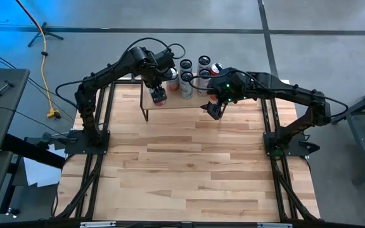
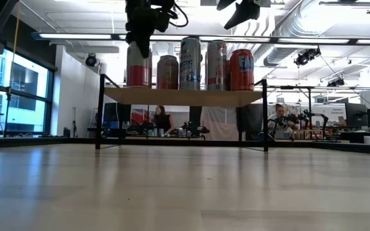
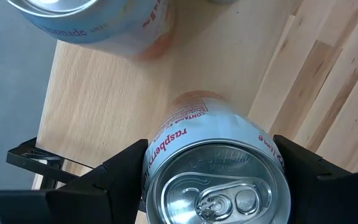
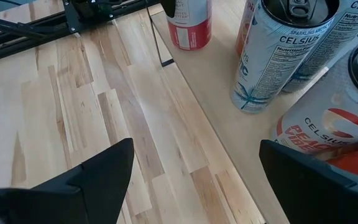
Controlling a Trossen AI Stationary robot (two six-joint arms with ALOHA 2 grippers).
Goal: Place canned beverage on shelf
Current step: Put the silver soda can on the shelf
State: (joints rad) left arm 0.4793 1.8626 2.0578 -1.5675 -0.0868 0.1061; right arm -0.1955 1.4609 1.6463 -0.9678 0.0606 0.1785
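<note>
My left gripper (image 1: 159, 95) is shut on a silver and red raspberry-lime can (image 3: 216, 168) over the left end of the shelf (image 1: 177, 106). The shelf is a light wood plank on black wire legs (image 2: 185, 96). In the low view the can (image 2: 138, 64) stands upright with its base at the plank top. My right gripper (image 1: 213, 109) is open and empty, above the table by the shelf's right front; it shows in the right wrist view (image 4: 194, 186). My left gripper pinches the can's upper side wall (image 3: 151, 155) between its two fingers (image 3: 120, 171), one on each side just below the rim. The fingers come from above, pointing down. The can stays upright, and its base seems to rest on the shelf top (image 2: 138, 86).
Several other cans stand upright on the shelf, to the right of and behind the held one (image 1: 187, 82) (image 2: 190, 63) (image 4: 263, 56), among them an orange-red one (image 2: 241, 69) at the right end. Bare wooden tabletop (image 1: 189, 164) lies in front of the shelf.
</note>
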